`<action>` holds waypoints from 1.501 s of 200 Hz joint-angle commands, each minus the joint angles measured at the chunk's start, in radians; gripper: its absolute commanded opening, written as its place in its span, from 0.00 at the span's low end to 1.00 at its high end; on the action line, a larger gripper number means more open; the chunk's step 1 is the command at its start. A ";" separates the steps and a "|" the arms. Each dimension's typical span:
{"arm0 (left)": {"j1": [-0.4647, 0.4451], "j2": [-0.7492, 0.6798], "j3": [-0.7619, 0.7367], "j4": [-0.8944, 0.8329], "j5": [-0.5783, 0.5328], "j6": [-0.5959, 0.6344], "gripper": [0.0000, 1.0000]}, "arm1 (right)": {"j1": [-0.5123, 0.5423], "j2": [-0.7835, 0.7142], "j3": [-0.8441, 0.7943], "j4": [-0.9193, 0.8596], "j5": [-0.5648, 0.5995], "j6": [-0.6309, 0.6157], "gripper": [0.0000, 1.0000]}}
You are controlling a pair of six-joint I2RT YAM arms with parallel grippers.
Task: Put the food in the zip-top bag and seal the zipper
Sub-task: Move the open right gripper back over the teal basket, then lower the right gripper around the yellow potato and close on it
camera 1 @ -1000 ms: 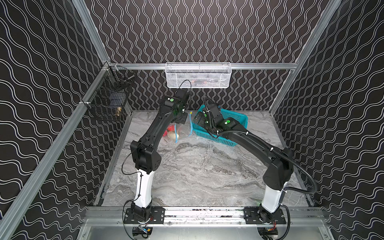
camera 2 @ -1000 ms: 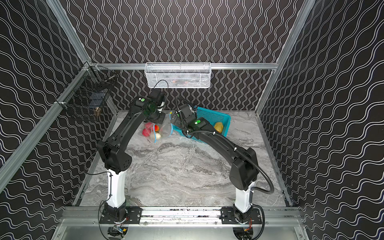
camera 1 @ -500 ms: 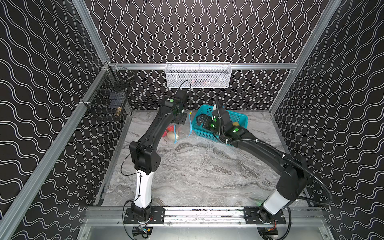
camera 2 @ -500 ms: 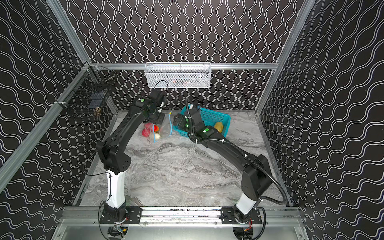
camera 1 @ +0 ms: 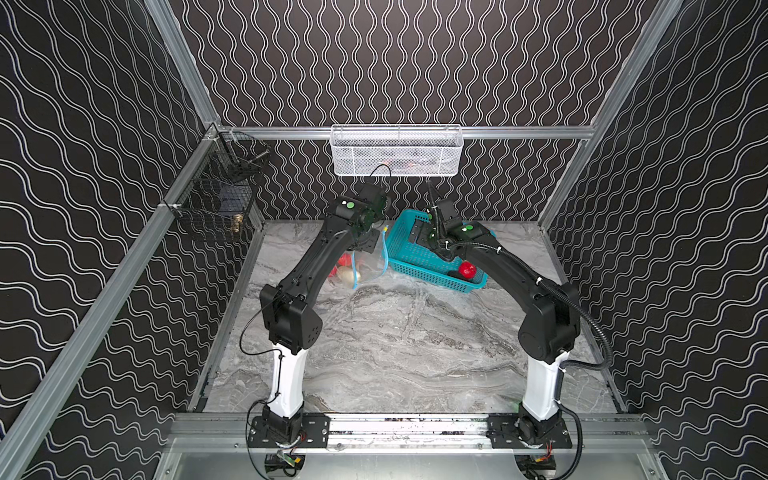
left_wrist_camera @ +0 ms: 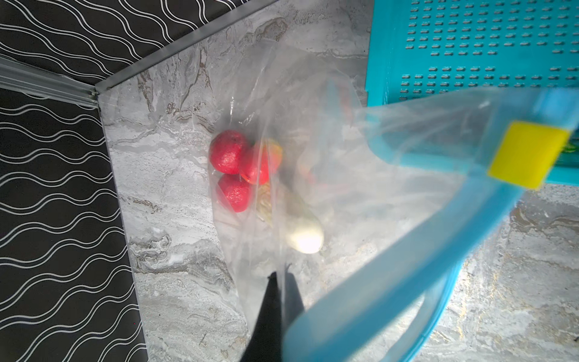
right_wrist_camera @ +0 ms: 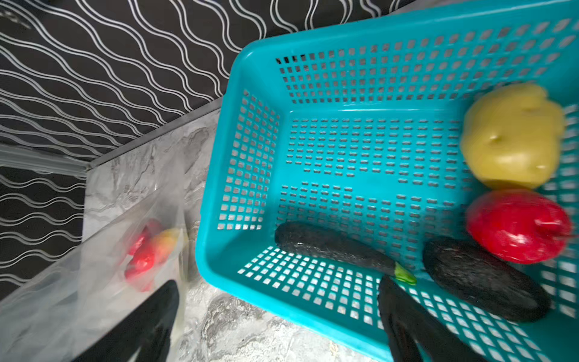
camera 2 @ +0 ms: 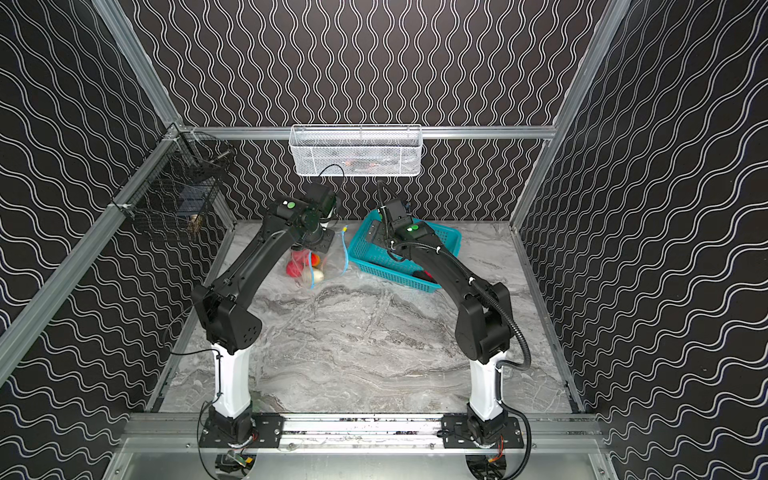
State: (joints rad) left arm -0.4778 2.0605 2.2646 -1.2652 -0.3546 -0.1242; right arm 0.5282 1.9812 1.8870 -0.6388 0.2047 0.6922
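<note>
The clear zip-top bag (left_wrist_camera: 313,103) hangs open beside the teal basket, shown in both top views (camera 1: 368,266) (camera 2: 328,262). My left gripper (left_wrist_camera: 282,275) is shut on one wall of the bag, just below the light blue zipper (left_wrist_camera: 407,250) with its yellow slider (left_wrist_camera: 529,156). Red round food (left_wrist_camera: 228,152) and a white long piece (left_wrist_camera: 305,235) lie inside the bag. My right gripper (right_wrist_camera: 279,291) is open and empty, straddling the basket's near wall. In the basket lie a yellow potato (right_wrist_camera: 513,134), a red fruit (right_wrist_camera: 517,225) and two dark elongated pieces (right_wrist_camera: 332,244).
The teal perforated basket (camera 1: 415,255) stands at the back of the marble table, right of the bag. A white mesh basket (camera 1: 397,149) hangs on the back wall and a black wire basket (camera 1: 216,203) on the left wall.
The right arm swung its elbow outward and back, and its gripper shifted a little over the basket's left end, staying open. The left arm and the bag have shifted slightly right.
</note>
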 commanded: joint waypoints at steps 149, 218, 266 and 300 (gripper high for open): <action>-0.010 -0.010 0.025 0.006 -0.031 0.016 0.00 | -0.164 0.143 0.151 -0.237 0.174 -0.023 0.99; -0.041 0.001 0.046 -0.005 -0.048 0.016 0.00 | -0.211 0.227 0.214 -0.260 0.192 -0.022 0.99; -0.041 0.021 0.064 -0.016 -0.086 0.011 0.00 | -0.216 0.292 0.264 -0.262 0.200 -0.055 0.99; -0.042 0.032 0.086 -0.028 -0.081 0.009 0.00 | -0.221 0.344 0.321 -0.288 0.215 -0.072 0.99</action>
State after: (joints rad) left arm -0.5201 2.0945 2.3440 -1.2819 -0.4221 -0.1207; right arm 0.3096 2.3035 2.1788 -0.8974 0.3882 0.6373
